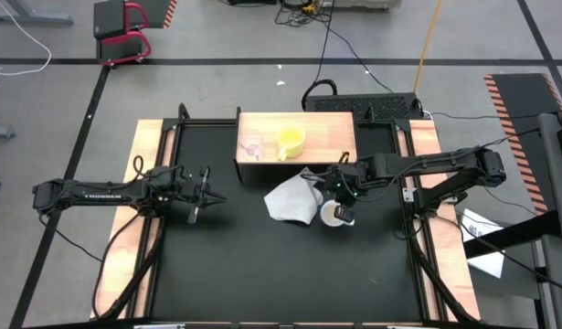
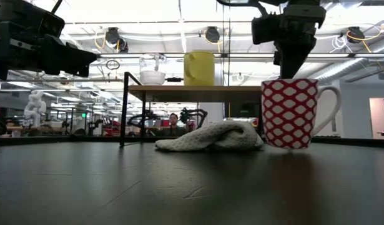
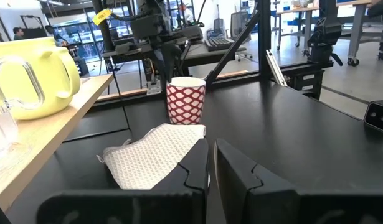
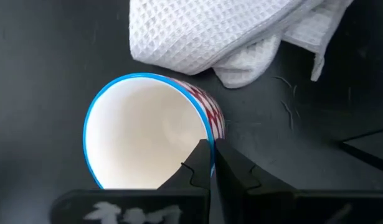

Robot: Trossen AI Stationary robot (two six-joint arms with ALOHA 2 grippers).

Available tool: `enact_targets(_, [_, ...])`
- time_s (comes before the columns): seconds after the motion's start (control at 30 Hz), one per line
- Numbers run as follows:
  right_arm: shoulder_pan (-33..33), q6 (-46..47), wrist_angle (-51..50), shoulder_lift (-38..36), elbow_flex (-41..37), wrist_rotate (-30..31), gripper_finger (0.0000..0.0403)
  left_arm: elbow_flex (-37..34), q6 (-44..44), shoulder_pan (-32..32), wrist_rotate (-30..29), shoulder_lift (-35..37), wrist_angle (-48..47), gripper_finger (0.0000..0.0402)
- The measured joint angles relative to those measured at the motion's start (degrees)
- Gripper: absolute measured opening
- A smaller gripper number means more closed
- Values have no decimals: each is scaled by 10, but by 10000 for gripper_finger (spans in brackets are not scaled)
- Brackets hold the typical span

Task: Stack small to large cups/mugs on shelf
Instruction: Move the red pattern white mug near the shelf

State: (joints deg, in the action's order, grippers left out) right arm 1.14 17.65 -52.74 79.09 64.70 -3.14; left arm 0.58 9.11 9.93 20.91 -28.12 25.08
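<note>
red-patterned mug [image 2: 290,113] unlabelled, right pincer [image 4: 212,163] closed above

- High view looks straight down on the whole tabletop [image 1: 226,265].
- Low view looks level across it.
- Right wrist view looks closely down into the patterned mug [image 4: 147,130], which every view shares.

Right gripper [image 4: 212,163] points downward, jaws closed; left gripper [image 1: 200,194] hovers idle.
</note>
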Motion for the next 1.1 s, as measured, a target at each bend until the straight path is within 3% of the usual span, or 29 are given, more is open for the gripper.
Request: enact_targets(1.1, [20,230,-42,0,4,-1,0,0,30,0,0,0,-14,31])
